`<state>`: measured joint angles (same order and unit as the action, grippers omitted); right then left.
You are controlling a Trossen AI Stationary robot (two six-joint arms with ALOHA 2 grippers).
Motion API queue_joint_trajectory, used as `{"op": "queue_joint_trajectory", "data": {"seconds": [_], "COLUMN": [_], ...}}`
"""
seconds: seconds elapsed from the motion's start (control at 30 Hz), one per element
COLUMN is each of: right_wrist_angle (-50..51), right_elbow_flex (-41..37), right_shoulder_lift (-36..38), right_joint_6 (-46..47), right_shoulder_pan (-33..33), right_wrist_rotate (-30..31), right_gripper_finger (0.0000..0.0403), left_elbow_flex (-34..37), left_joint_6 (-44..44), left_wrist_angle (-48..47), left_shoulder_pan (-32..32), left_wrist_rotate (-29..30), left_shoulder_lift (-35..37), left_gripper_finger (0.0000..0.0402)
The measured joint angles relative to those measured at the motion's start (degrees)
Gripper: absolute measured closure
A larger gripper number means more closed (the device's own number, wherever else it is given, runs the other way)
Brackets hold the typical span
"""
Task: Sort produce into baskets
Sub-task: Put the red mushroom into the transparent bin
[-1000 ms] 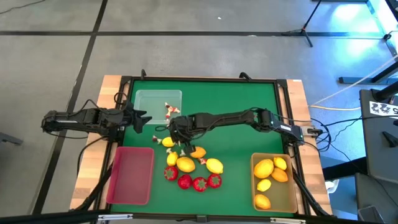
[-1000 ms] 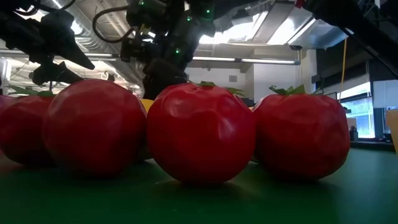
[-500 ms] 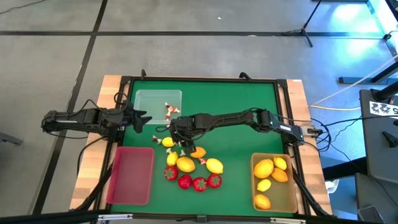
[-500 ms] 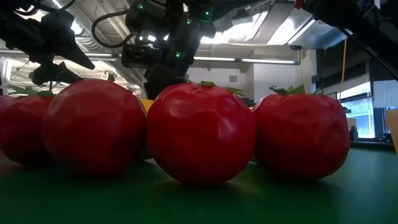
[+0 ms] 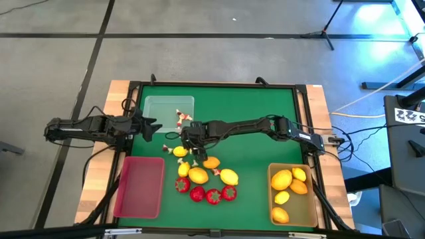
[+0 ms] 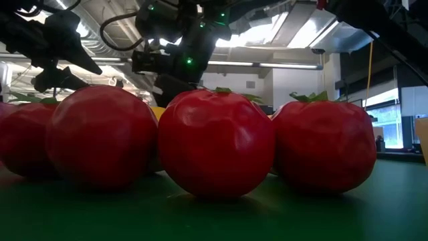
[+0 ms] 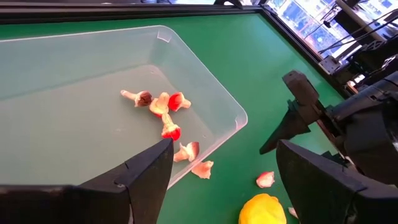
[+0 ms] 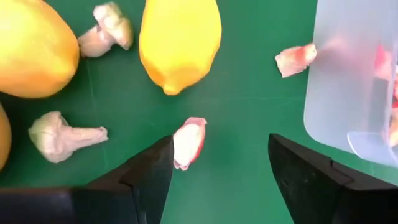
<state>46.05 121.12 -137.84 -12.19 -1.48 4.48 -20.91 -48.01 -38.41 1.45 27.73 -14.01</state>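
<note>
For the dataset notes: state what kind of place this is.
Probably a robotics lab or test room: a green-topped table on a bare concrete floor, a stand's legs and cables beside it.

Grey concrete floor [image 5: 219, 60] all around, with dark seam lines crossing it in a grid. The bench [image 5: 319, 99] is light wood with a green mat [image 5: 259, 106] on top, framed in black. A black stand's legs [image 5: 329, 30] sit on the floor at the far side, and cables [image 5: 362, 116] trail off to the right. Seen from table height, the room behind has a ceiling with long strip lights [image 6: 267, 65] and a big window [image 6: 384, 124] on the right.
</note>
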Motion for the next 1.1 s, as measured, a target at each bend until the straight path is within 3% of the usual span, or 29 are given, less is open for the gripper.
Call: {"op": "queue_joint_trajectory", "data": {"seconds": [0.23, 1.1], "right_wrist_angle": [-3.4, -6.4], "right_elbow_flex": [0.0, -0.2], "right_shoulder_lift": [-0.4, -4.3], "right_joint_6": [1.9, 6.1], "right_shoulder_pan": [0.0, 0.0], "right_wrist_rotate": [-2.5, -2.6], "right_gripper_finger": [0.0143, 0.0143], "left_elbow_flex": [0.0, 0.0], "left_joint_6": [-0.2, -0.6], "left_wrist_angle": [0.0, 0.0], "left_shoulder_pan": [0.0, 0.0], "left_wrist_rotate": [0.0, 0.0], "left_shoulder_lift": [0.0, 0.0], "left_gripper_finger": [0.0123, 0.0123]}}
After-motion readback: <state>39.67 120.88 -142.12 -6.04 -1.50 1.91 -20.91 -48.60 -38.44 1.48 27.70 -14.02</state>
